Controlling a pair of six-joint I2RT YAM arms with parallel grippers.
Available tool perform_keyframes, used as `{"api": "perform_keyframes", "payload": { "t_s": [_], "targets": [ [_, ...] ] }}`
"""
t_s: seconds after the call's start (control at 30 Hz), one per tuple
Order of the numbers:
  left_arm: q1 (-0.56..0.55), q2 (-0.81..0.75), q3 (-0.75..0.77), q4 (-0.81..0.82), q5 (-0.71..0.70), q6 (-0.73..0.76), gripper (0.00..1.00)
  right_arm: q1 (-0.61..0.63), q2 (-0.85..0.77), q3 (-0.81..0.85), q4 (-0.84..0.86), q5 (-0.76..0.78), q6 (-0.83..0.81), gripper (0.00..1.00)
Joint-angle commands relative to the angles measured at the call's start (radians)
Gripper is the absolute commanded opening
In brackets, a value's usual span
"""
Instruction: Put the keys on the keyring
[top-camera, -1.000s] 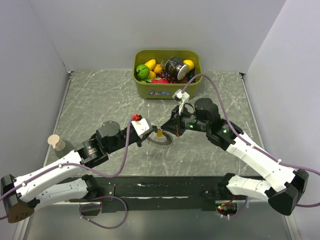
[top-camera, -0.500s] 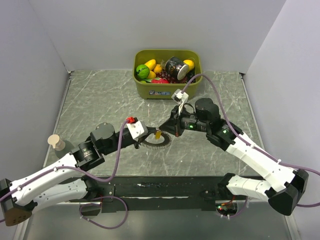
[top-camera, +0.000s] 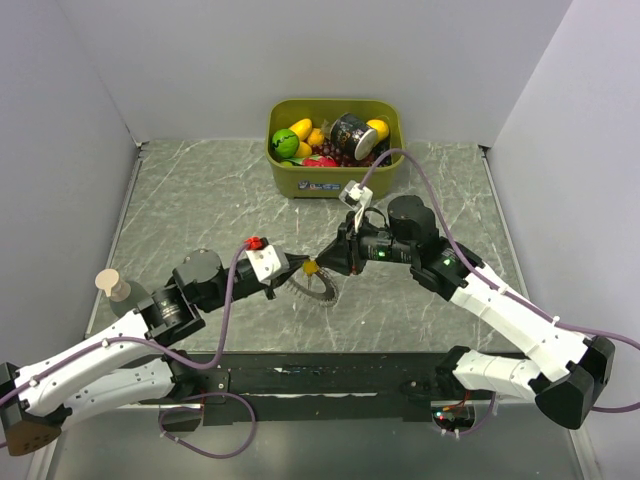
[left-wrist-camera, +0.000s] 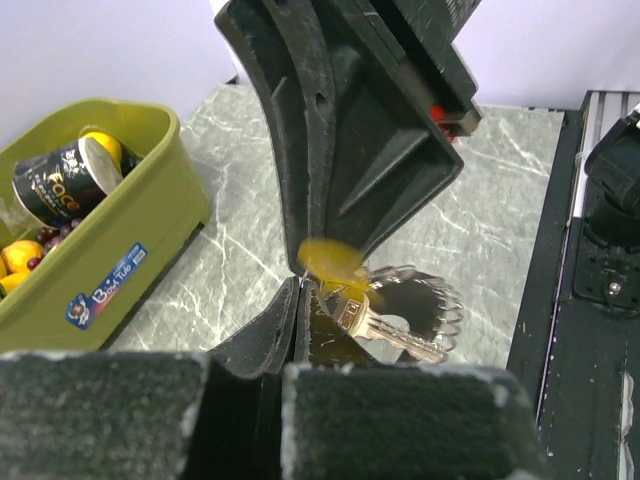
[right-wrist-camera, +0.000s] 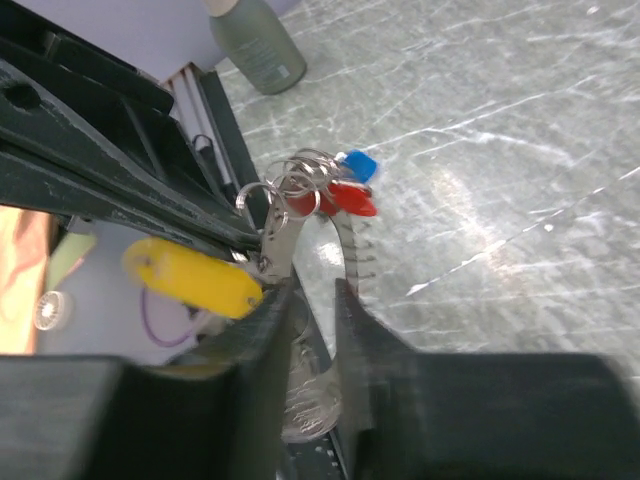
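The keyring (top-camera: 322, 288), a grey coiled ring, hangs tilted between my two grippers well above the table. My left gripper (top-camera: 292, 268) is shut at its left rim; its jaws are pressed together in the left wrist view (left-wrist-camera: 298, 292). My right gripper (top-camera: 325, 262) is opening at a silver key (right-wrist-camera: 280, 232) with a yellow tag (right-wrist-camera: 190, 275). The key (left-wrist-camera: 395, 335) lies across the keyring (left-wrist-camera: 440, 305). A red-tagged key (right-wrist-camera: 348, 197) and a blue-tagged key (right-wrist-camera: 360, 164) hang on small rings by the keyring (right-wrist-camera: 350, 250). No black key shows.
A green bin (top-camera: 335, 182) with toy fruit and a can stands at the back centre. A small bottle (top-camera: 112, 286) stands at the left table edge. A black rail runs along the near edge, between the arm bases.
My left arm has drawn back slightly to the lower left, and the right gripper has followed slightly to the left. The keyring has turned a little.
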Motion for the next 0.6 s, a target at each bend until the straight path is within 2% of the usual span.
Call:
{"api": "perform_keyframes", "payload": {
  "t_s": [0.0, 0.03, 0.07, 0.27, 0.43, 0.57],
  "targets": [
    [-0.004, -0.031, 0.011, 0.135, 0.007, 0.007, 0.01, -0.005, -0.035, -0.006, -0.001, 0.029, -0.027, 0.43],
    [-0.004, -0.031, 0.01, 0.134, 0.003, 0.007, 0.01, -0.004, -0.043, -0.009, 0.002, 0.043, -0.024, 0.47],
    [-0.004, -0.031, 0.008, 0.131, -0.001, 0.005, 0.01, -0.007, -0.061, -0.012, 0.005, 0.068, -0.024, 0.56],
    [-0.004, -0.018, 0.006, 0.117, -0.019, 0.007, 0.01, -0.025, -0.155, -0.064, 0.044, 0.2, -0.004, 0.85],
    [-0.004, -0.001, 0.003, 0.122, -0.031, 0.005, 0.01, -0.034, -0.226, -0.11, 0.076, 0.263, 0.0, 0.98],
    [-0.005, 0.019, -0.007, 0.132, -0.04, 0.005, 0.01, -0.034, -0.316, -0.168, 0.123, 0.294, -0.015, 1.0]
  ]
}}
